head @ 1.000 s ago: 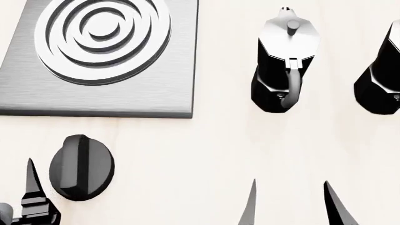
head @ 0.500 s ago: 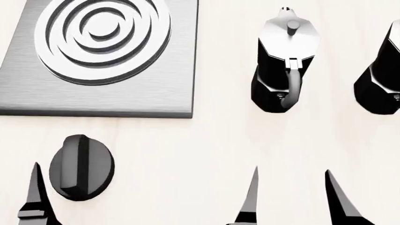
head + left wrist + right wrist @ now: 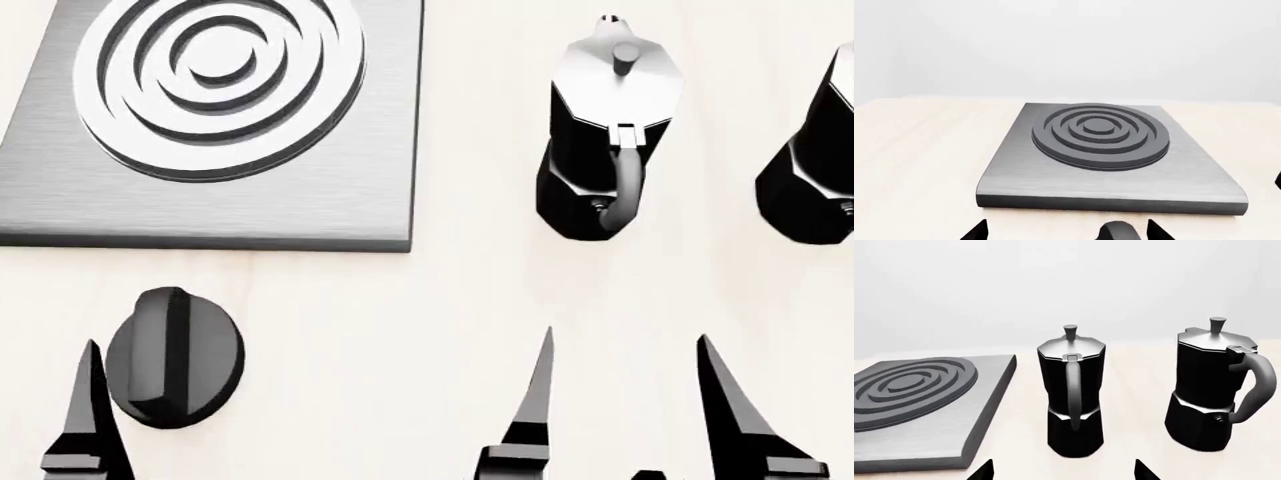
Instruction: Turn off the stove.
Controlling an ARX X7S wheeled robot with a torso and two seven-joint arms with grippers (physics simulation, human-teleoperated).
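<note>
The stove point(image 3: 214, 120) is a brushed-grey square plate with a ringed round burner, at the head view's upper left. Its black ridged knob point(image 3: 174, 357) lies apart on the wood in front of it. Just left of the knob stands one finger point(image 3: 87, 410) of my left gripper. In the left wrist view the left gripper point(image 3: 1067, 231) is open, with the knob point(image 3: 1117, 232) low between its tips, nearer one of them, and the stove point(image 3: 1111, 165) beyond. My right gripper point(image 3: 623, 336) is open and empty in front of the pots. The right wrist view shows its tips point(image 3: 1062, 471) spread.
Two black-and-silver moka pots point(image 3: 607, 140) point(image 3: 807, 160) stand upright to the right of the stove. They also appear in the right wrist view point(image 3: 1071, 395) point(image 3: 1207, 390), beside the stove plate's corner point(image 3: 914, 405). Pale wooden tabletop point(image 3: 400, 340) lies all around.
Both grippers have advanced toward the stove and pots, and more of their fingers shows in the head view. The left finger now reaches beside the knob. Knob, stove and pots have not moved.
</note>
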